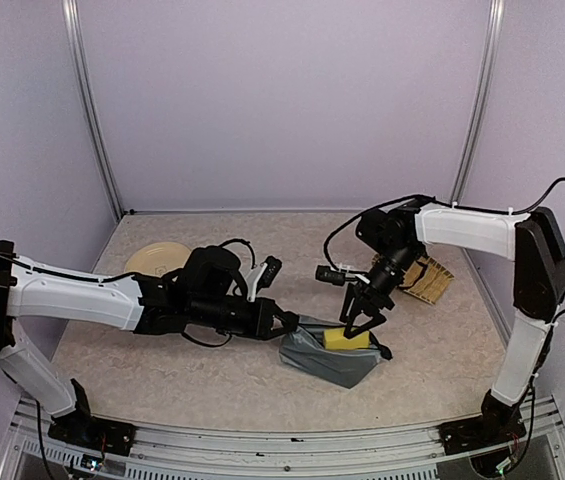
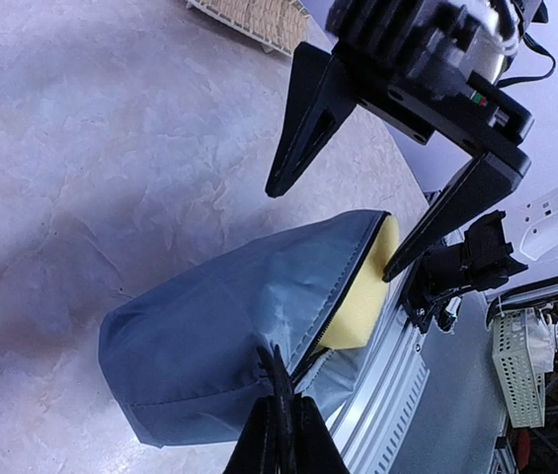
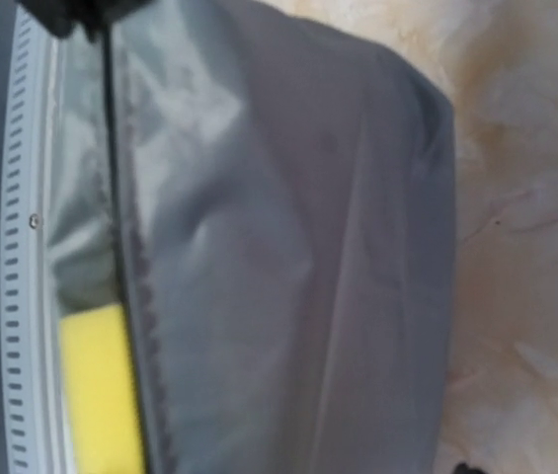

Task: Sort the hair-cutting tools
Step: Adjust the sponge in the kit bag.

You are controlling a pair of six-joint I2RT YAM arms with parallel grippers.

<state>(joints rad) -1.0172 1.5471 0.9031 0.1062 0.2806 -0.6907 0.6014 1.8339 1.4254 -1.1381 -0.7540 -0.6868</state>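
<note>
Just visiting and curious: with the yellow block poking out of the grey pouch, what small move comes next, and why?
Probably the right tool should lower and close: its jaws stand open over the yellow foam block, already resting in the grey fabric zip pouch that the left tool pinches.

— What lies toward the near edge of the mottled beige surface (image 1: pixel 212 390)?
— A grey zip pouch (image 1: pixel 327 362), slumped on its side with the zip open.
— Anything in it?
— A yellow foam block (image 1: pixel 346 340), poking out of the mouth.
— And further back?
— A round beige plate (image 1: pixel 150 262) at the left, partly hidden. A tan woven tray (image 1: pixel 432 282) at the right, apart from the pouch.
</note>
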